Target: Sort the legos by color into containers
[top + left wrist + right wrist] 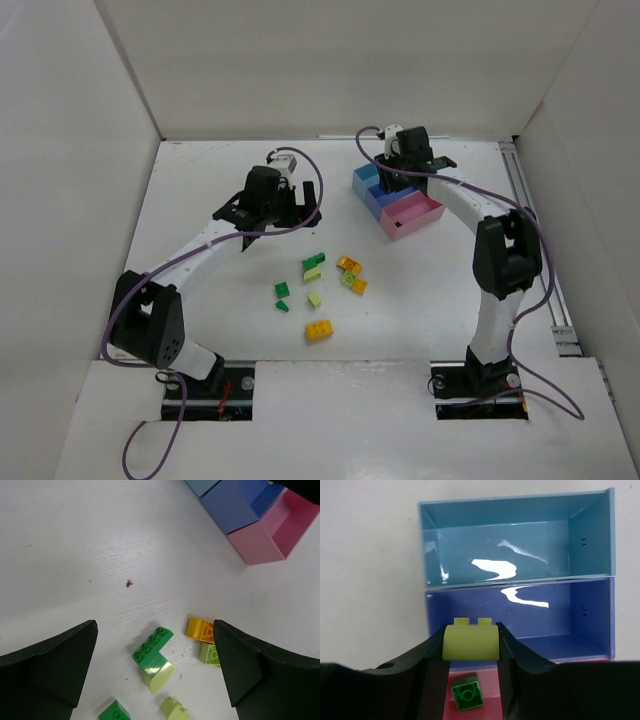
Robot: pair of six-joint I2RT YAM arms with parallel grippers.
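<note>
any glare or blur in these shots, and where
right wrist: white glare streaks on the floors of the light blue tray and dark blue tray, pale yellow brick sharp; left wrist: no glare, long green brick sharp; top external: even light, faint shadows on the table.

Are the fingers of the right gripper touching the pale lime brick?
Touching. The right wrist view shows the pale lime brick pinched between both fingers of the right gripper, no gap either side.
</note>
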